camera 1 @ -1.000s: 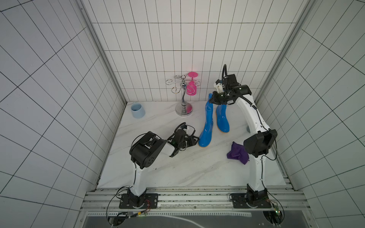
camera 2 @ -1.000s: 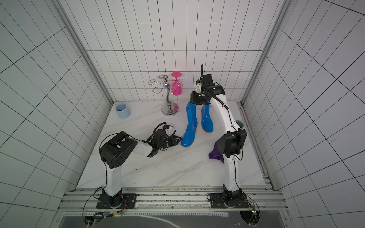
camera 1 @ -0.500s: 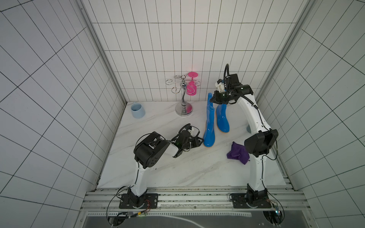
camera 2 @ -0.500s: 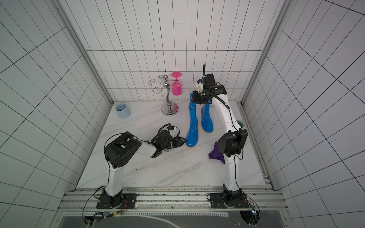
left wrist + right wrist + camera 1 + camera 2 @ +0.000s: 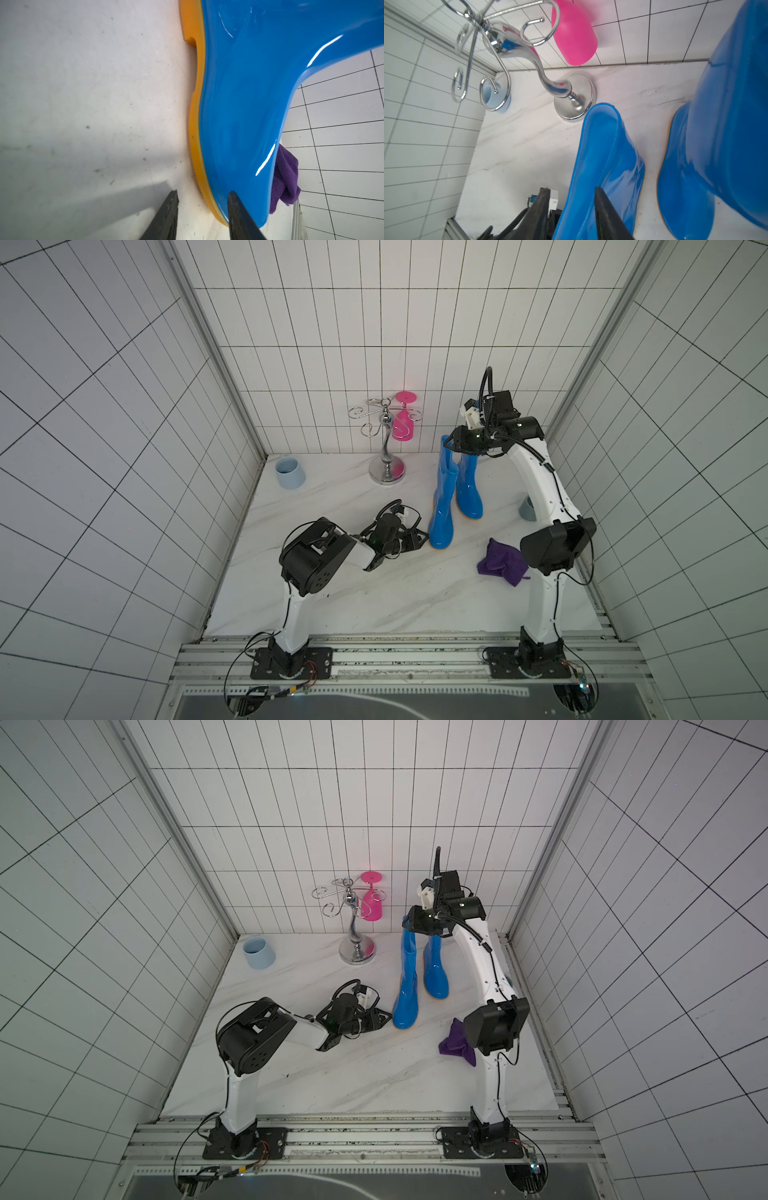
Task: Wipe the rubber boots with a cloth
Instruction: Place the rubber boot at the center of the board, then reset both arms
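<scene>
Two glossy blue rubber boots stand upright at the back right: the nearer boot (image 5: pixel 441 506) (image 5: pixel 406 990) and the farther boot (image 5: pixel 469 489). My left gripper (image 5: pixel 423 537) (image 5: pixel 203 194) lies low on the table at the nearer boot's toe. It is open, with one finger against the toe (image 5: pixel 249 166) by the orange sole (image 5: pixel 195 124). My right gripper (image 5: pixel 449 444) (image 5: pixel 571 189) hangs open at the top of the nearer boot's shaft (image 5: pixel 602 145), its fingers astride the shaft wall. The purple cloth (image 5: pixel 500 565) (image 5: pixel 286 178) lies crumpled beside the right arm's elbow.
A chrome hook stand (image 5: pixel 386 452) with a pink glass (image 5: pixel 403 425) hanging on it stands left of the boots by the back wall. A light-blue cup (image 5: pixel 289 472) sits in the back left corner. A grey cup (image 5: pixel 527 508) stands behind the right arm. Tiled walls close three sides.
The nearer boot went from leaning with its toe out to the left to standing upright. My left gripper followed the toe to the right. My right gripper's jaws have parted.
</scene>
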